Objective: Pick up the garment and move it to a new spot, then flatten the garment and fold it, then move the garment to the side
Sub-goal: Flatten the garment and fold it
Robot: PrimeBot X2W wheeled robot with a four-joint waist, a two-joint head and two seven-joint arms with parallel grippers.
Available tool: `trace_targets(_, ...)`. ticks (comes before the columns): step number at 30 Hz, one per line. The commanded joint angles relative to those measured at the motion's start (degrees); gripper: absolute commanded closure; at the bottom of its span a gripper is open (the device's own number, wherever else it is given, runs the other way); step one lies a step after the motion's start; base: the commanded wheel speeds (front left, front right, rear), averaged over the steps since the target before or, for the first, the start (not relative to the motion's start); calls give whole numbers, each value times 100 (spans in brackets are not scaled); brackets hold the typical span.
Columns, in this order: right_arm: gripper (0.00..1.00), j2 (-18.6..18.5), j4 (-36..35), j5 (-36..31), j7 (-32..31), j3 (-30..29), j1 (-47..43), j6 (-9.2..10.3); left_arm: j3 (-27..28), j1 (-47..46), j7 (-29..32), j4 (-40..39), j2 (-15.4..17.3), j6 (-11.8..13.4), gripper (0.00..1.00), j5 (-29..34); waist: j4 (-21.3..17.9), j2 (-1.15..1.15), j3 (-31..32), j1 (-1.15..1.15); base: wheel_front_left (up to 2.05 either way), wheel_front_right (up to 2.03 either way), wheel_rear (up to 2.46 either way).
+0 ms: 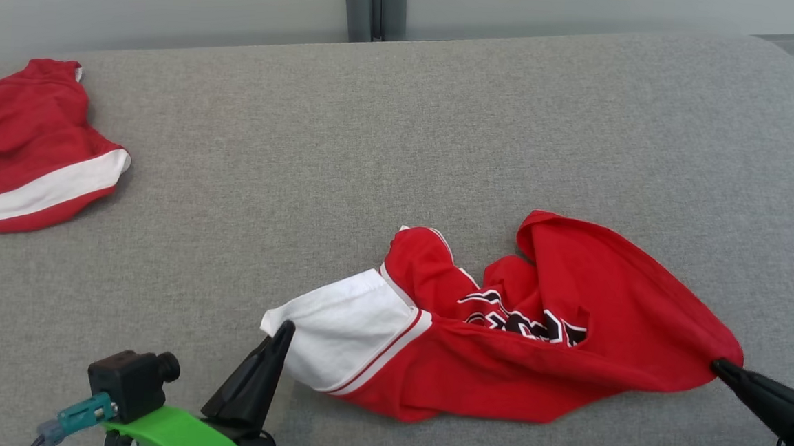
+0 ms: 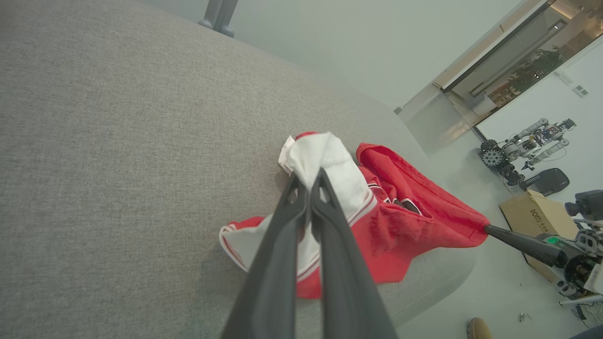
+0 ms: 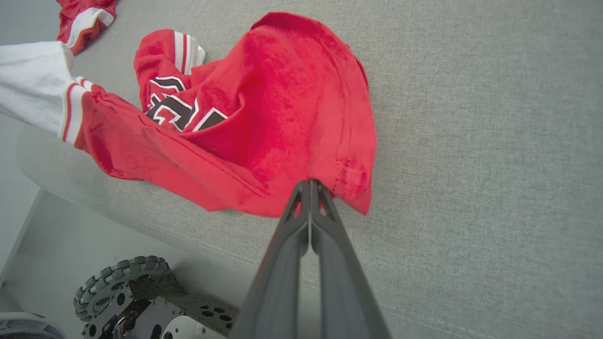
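We begin at the left pincer (image 1: pixel 283 330), low and left in the head view. Its two dark fingers are pressed together on the white end of the garment (image 1: pixel 498 374). In the left wrist view the left pincer (image 2: pixel 308 176) has white cloth bunched up around its tips, with no gap between the fingers.

The right pincer (image 1: pixel 719 367) comes in from the lower right of the head view. It is pinched tight on the far red corner of the same garment. In the right wrist view the right pincer (image 3: pixel 311 183) meets the cloth at a stitched hem, and the fabric puckers there.

Between the two pincers the garment (image 3: pixel 282 108) lies crumpled on the grey fabric-covered bench (image 1: pixel 445 115), near its front edge. It is a red jersey with a white panel edged in thin red and white stripes. Black and white lettering shows in the folds at its middle. The near edge runs fairly straight from one pincer to the other, and the rest is heaped behind it.

Well apart, at the far left of the bench, lies a second red garment (image 1: pixel 22 152) with a broad white band.

Past the bench's rounded corner, the left wrist view shows a cardboard box (image 2: pixel 532 216) on the floor and another wheeled robot (image 2: pixel 523 150) beyond it.
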State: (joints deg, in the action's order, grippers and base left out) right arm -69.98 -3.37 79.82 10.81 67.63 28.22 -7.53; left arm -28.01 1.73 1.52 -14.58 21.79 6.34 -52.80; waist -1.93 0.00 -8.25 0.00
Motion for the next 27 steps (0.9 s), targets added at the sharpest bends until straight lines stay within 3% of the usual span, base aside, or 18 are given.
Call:
trace_targets(1, 100, -62, -193, 234, 189, -51, -265, 8, 37, 220, 69, -335, 165, 90, 100, 19, -81, 0, -20, 0, 0, 0, 0)
trace_targets(6, 100, -81, -649, 700, 436, -448, -840, 7, 116, 705, 257, -1314, 527, 262, 100, -55, -200, 0, -165, 0, 0, 0, 0)
trace_targets(10, 100, 145, -805, 905, 441, -1600, -1318, 7, 433, 1018, 115, -2033, 710, 398, 100, -148, -294, 0, -201, 0, 0, 0, 0)
trace_targets(16, 100, 256, -1203, 575, 440, -3420, -2160, 6, 1157, 1032, 2, -2976, 1086, 541, 100, -131, -366, 0, -206, 0, 0, 0, 0)
trace_targets(19, 100, 84, -1522, 413, 441, -4000, -2387, 6, 1446, 617, 169, -3261, 1326, 408, 100, -252, -289, 0, -333, 0, 0, 0, 0)
trace_targets(22, 100, -92, -1849, 363, 409, -4199, -2301, 6, 1554, 213, 378, -3302, 1453, 326, 100, -397, -242, 0, -513, 0, 0, 0, 0)
trace_targets(25, 100, -286, -2110, 363, 8, -4450, -1738, 6, 1559, -851, 839, -3103, 1608, 164, 100, -618, -168, 0, -873, 0, 0, 0, 0)
trace_targets(27, 100, -211, -1991, 409, -356, -4624, -1130, 6, 1435, -1796, 1226, -2681, 1609, 39, 100, -771, -71, 0, -1124, 0, 0, 0, 0)
